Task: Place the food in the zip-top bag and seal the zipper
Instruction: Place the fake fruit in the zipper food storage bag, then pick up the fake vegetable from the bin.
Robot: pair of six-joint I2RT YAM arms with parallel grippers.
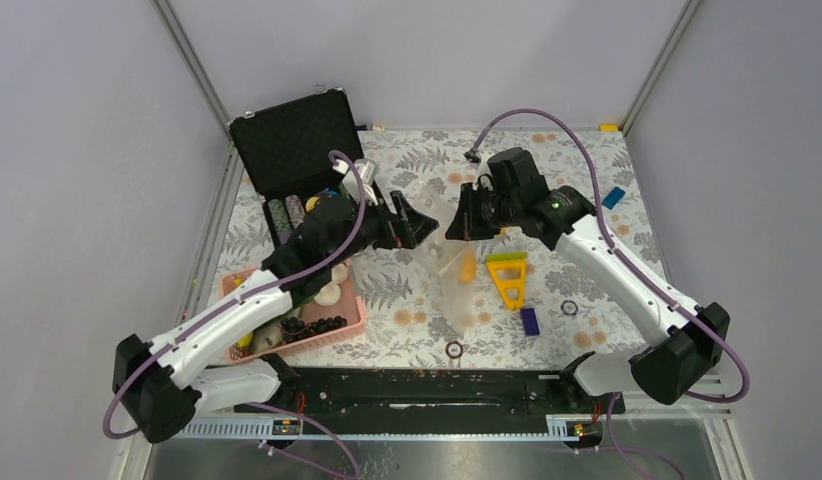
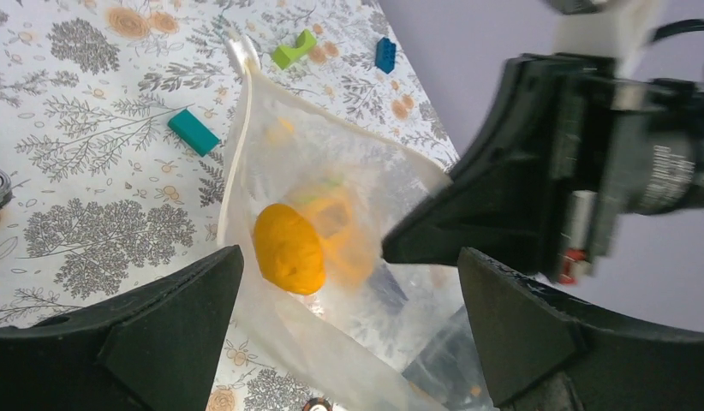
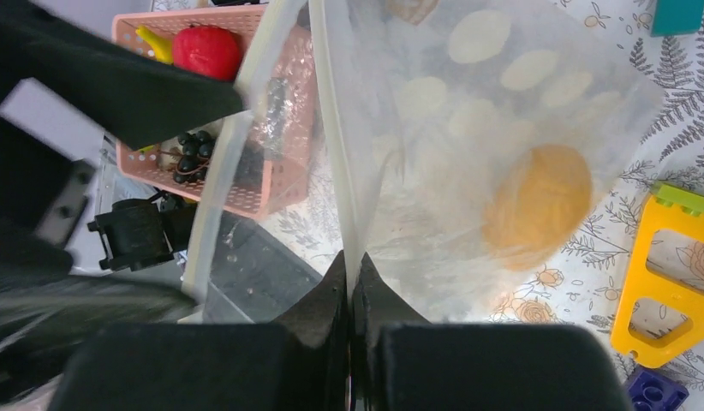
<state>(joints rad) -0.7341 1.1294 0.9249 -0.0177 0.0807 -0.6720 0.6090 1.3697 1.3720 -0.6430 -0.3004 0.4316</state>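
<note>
The zip-top bag [image 1: 455, 285] hangs with its mouth held up between my two grippers, and an orange [image 1: 468, 266] lies inside it. My right gripper [image 3: 352, 267] is shut on one lip of the zipper [image 3: 330, 128]; the other lip [image 3: 222, 184] hangs loose to the left. The orange shows through the dotted plastic [image 3: 537, 205]. My left gripper [image 2: 349, 257] is open and empty at the bag mouth, with the orange [image 2: 289, 248] in the bag [image 2: 331, 163] just beyond its jaws. Red fruit [image 3: 207, 50], banana [image 3: 153, 41] and grapes [image 3: 190, 150] lie in the pink basket [image 3: 280, 184].
The pink basket [image 1: 347, 325] sits at the near left with a mushroom [image 1: 329, 293] and grapes [image 1: 325, 324]. An open black case [image 1: 297, 140] with poker chips [image 1: 286, 213] stands behind. A yellow triangular piece [image 1: 508, 281], blue brick [image 1: 529, 320] and two rings [image 1: 454, 349] lie by the bag.
</note>
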